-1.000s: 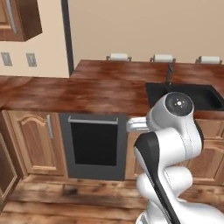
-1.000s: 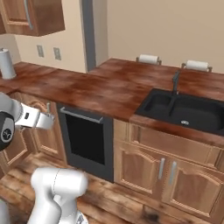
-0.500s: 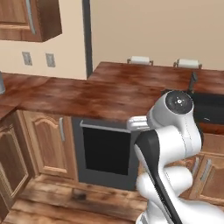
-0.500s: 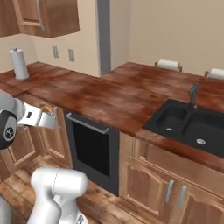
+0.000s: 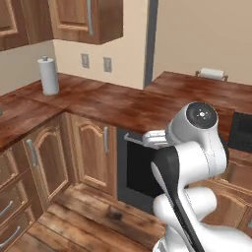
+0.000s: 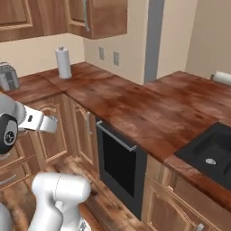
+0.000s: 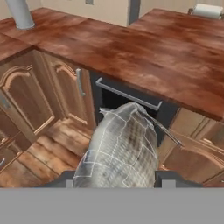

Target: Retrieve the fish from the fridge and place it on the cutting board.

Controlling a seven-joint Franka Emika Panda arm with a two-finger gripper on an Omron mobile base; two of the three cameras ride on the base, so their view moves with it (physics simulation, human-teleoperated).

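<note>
At the left of the wooden surface (image 7: 131, 52) stands a paper towel roll (image 7: 19, 14). The fish (image 7: 119, 151) sits clamped in the end effector (image 7: 116, 178), its long axis running straight out from the fingers toward the oven handle (image 7: 127, 94) below the surface edge. No cutting board shows ahead, so I judge the carry must go on until one comes within reach.

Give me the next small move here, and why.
Probably keep carrying and look for the cutting board. In the hand view the gripper is shut on the fish, above the cabinet fronts and short of the wooden counter, where no board shows among the paper towel rolls.
</note>
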